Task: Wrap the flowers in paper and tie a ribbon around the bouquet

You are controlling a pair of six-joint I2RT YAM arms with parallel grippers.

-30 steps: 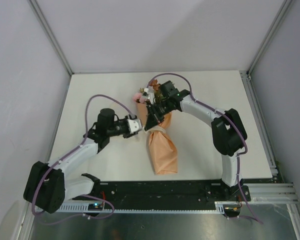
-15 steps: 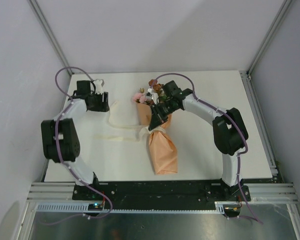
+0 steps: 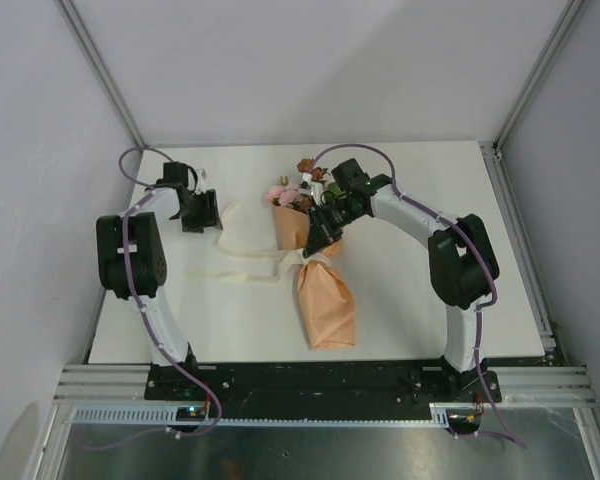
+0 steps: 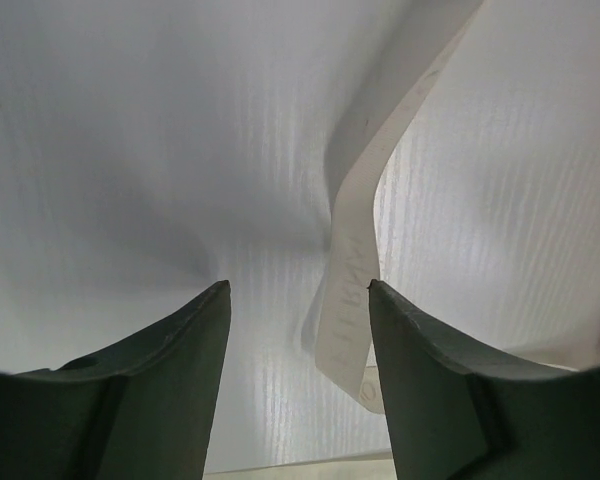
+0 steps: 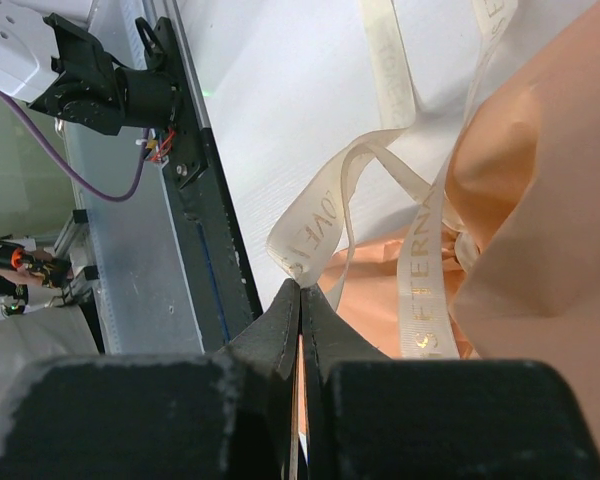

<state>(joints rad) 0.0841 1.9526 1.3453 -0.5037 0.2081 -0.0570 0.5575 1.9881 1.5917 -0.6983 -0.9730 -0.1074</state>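
Top external view: the bouquet (image 3: pixel 325 300) lies in the middle of the worktop (image 3: pixel 410 310), flowers (image 3: pixel 283 195) toward the far edge and the paper tail toward the near edge. The ribbon (image 3: pixel 242 272) circles its waist and trails off toward the left edge, then up toward the far-left corner. There the left pincer (image 3: pixel 205 212) hangs with its jaws apart, and the ribbon's free end stands twisted on its edge between them, held by nothing. The right pincer (image 3: pixel 313 240) is pressed together at the ribbon loops by the waist; whether it nips any strip I cannot tell. The ribbon looks light, limp and slick, so it is best pinched flat across its width near the end. The paper seems thin and likely to crease, and the flowers delicate
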